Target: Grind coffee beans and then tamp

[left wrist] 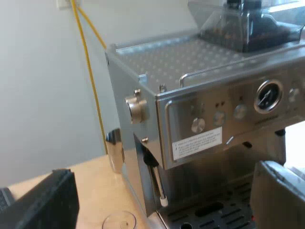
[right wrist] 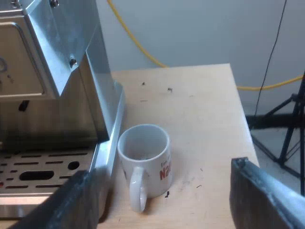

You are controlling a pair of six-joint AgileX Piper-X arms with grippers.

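Left gripper (left wrist: 164,191) hovered facing the espresso machine (left wrist: 209,119) at its corner, fingers (left wrist: 47,202) spread wide, nothing between them. Machine front stood at about 2 o'clock from that gripper. The bean hopper (left wrist: 243,24), dark beans inside, sat on the machine's top at about 1 o'clock. Round pressure gauge (left wrist: 268,96) sat on the front panel, in a row with small knobs. Side knob (left wrist: 137,106) stuck out of the machine's side wall, and the steam wand (left wrist: 157,181) hung below it, pointing roughly to 6 o'clock. A clear round rim (left wrist: 119,220) stood on the wooden table (left wrist: 100,186) near the machine's base; could not tell what it was. Right gripper (right wrist: 162,169) was also spread wide and empty, hovering over the table near the machine's side. White mug (right wrist: 145,152) with red lettering stood upright at 12 o'clock from it, between the finger lines but untouched. The mug was just beside the drip tray (right wrist: 38,169), its handle (right wrist: 137,188) turned to 6 o'clock, toward the gripper. Yellow cable (right wrist: 138,45) ran along the wall beyond the table, and a black tripod leg (right wrist: 286,119) stood off the table's edge.
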